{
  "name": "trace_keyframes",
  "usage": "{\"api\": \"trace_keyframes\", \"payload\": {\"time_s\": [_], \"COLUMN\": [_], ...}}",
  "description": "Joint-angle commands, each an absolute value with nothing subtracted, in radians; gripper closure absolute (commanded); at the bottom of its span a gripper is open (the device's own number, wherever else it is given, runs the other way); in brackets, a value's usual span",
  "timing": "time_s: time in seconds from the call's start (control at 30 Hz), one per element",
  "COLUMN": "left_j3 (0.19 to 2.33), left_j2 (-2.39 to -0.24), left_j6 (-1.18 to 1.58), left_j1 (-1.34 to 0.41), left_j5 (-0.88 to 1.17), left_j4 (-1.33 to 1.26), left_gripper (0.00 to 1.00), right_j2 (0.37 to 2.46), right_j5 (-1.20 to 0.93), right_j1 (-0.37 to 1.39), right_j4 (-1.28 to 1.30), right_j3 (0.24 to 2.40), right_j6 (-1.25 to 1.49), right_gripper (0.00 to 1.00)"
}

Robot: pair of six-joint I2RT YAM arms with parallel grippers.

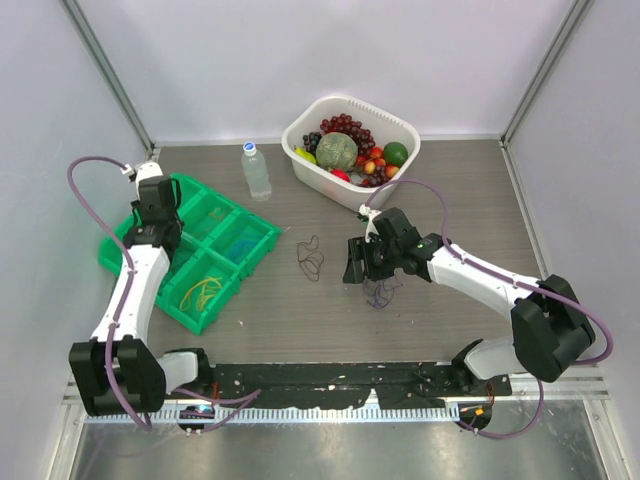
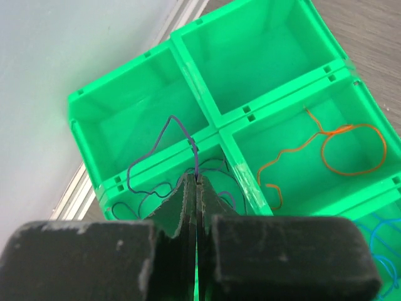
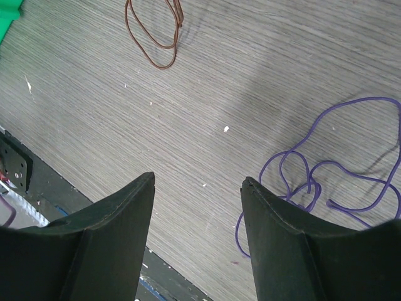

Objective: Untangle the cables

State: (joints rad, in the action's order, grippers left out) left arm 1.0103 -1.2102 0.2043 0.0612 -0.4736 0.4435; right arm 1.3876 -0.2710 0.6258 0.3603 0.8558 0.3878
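Observation:
My left gripper is shut on a thin purple cable that loops up from the fingertips over the green tray. In the top view this gripper hangs over the tray's far left part. An orange-yellow cable lies in one compartment and shows in the top view. A blue cable lies in another. A brown cable lies loose on the table. My right gripper is open and empty just left of a tangled purple cable, close above the table.
A white basket of toy fruit stands at the back centre. A clear water bottle stands left of it. The green tray sits at the left. A black strip runs along the near edge.

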Motion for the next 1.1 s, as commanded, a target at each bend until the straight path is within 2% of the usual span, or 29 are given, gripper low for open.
{"api": "trace_keyframes", "payload": {"time_s": [0.0, 0.2, 0.4, 0.6, 0.73, 0.77, 0.9, 0.97, 1.07], "left_j3": [0.861, 0.758, 0.801, 0.781, 0.797, 0.814, 0.920, 0.972, 1.038], "left_j2": [-1.154, -1.146, -1.154, -1.144, -1.173, -1.189, -1.221, -1.224, -1.221], "left_j6": [0.115, 0.121, 0.470, 0.753, 0.779, 0.772, 0.788, 0.805, 0.839], "left_j1": [0.100, 0.144, 0.150, 0.150, 0.149, 0.150, 0.147, 0.138, 0.085], "left_j5": [-0.440, -0.404, -0.434, -0.409, -0.356, -0.345, -0.356, -0.376, -0.417], "left_j4": [0.109, 0.067, 0.377, 0.495, 0.502, 0.515, 0.615, 0.664, 0.721], "left_gripper": [1.00, 1.00, 1.00, 1.00, 1.00, 0.97, 0.60, 0.50, 0.47], "right_j2": [1.371, 1.359, 1.380, 1.401, 1.404, 1.398, 1.370, 1.368, 1.367], "right_j5": [-0.261, -0.249, -0.256, -0.272, -0.273, -0.272, -0.261, -0.256, -0.250], "right_j1": [0.615, 0.607, 0.606, 0.606, 0.604, 0.604, 0.604, 0.604, 0.604], "right_j4": [0.344, 0.344, 0.324, 0.314, 0.319, 0.321, 0.327, 0.334, 0.345], "right_j3": [0.857, 0.845, 0.841, 0.854, 0.853, 0.850, 0.835, 0.834, 0.834], "right_j6": [0.367, 0.359, 0.364, 0.371, 0.373, 0.374, 0.377, 0.377, 0.379], "right_gripper": [0.37, 0.37, 0.37, 0.38, 0.38, 0.38, 0.38, 0.38, 0.38]}}
